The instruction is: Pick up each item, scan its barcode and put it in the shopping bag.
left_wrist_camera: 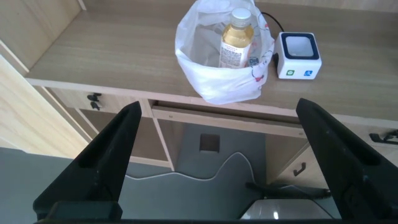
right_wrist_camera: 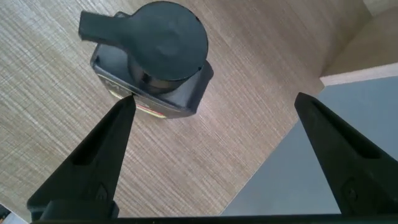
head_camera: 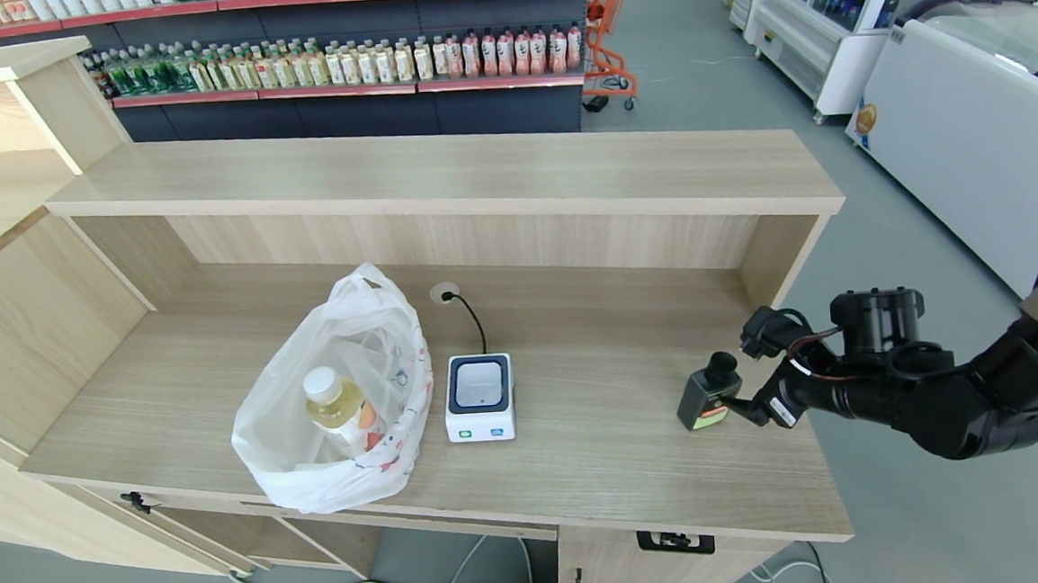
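Right gripper jaws spread; bottle sits ahead, nearer one jaw, so centre it between them, advance, then close on its body

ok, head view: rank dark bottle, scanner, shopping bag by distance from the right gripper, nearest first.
1. dark bottle, just in front of the right gripper, at the right end of the counter.
2. scanner, middle.
3. shopping bag, left of the scanner.

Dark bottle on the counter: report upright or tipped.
Upright: the dark bottle stands on its base on the counter, cap on top.
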### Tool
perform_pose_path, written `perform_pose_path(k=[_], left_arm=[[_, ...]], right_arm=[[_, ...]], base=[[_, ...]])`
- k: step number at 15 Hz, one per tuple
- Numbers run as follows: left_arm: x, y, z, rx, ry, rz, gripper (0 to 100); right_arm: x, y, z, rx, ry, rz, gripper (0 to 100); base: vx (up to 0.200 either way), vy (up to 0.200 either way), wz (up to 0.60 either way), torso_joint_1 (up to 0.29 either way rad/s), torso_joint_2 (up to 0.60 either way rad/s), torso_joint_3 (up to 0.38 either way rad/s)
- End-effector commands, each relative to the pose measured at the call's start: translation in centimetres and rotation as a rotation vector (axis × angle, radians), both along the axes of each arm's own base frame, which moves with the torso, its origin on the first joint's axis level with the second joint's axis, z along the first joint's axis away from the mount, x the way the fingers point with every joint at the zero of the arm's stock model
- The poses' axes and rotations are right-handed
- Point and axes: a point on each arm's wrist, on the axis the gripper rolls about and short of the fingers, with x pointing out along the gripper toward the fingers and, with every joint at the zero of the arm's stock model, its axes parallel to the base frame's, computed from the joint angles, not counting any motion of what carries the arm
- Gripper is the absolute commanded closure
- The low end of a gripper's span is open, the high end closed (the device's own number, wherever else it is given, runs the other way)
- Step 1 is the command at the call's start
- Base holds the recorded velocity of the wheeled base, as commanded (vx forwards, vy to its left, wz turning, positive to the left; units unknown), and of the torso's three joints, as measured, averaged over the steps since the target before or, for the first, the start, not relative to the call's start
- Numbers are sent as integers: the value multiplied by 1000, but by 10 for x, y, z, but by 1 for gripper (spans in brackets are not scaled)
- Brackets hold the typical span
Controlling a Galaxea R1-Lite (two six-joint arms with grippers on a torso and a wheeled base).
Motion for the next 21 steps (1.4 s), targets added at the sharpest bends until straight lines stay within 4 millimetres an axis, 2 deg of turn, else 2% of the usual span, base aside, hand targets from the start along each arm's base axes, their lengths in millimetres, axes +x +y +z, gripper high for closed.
perform_pose_path(k=[1, 4, 8, 12, 13, 16, 18, 21], left_arm=[[0, 0, 0, 0, 1, 0, 0], [0, 0, 0, 0, 1, 0, 0], [0, 0, 0, -1, 1, 0, 0], [0, 0, 0, -1, 0, 0, 0], [0, 0, 0, 0, 0, 0, 0], [0, 0, 0, 0, 0, 0, 0], [0, 0, 0, 0, 0, 0, 0], [0, 0, 0, 0, -2, 0, 0]], right_arm=[[7, 6, -10, 0, 16, 13, 0], [12, 17, -16, 5, 22, 42, 0], [25, 43, -21, 72, 24, 84, 0], [36, 53, -31, 86, 32, 93, 0], [38, 55, -37, 81, 40, 95, 100], [39, 57, -43, 78, 52, 96, 100], [38, 57, -39, 70, 39, 85, 100], [30, 46, -14, 44, -19, 75, 100]], base=[[0, 0, 0, 0, 0, 0], [0, 0, 0, 0, 0, 0], [0, 0, 0, 0, 0, 0], [0, 0, 0, 0, 0, 0], [0, 0, 0, 0, 0, 0], [0, 0, 0, 0, 0, 0], [0, 0, 0, 0, 0, 0], [0, 0, 0, 0, 0, 0]])
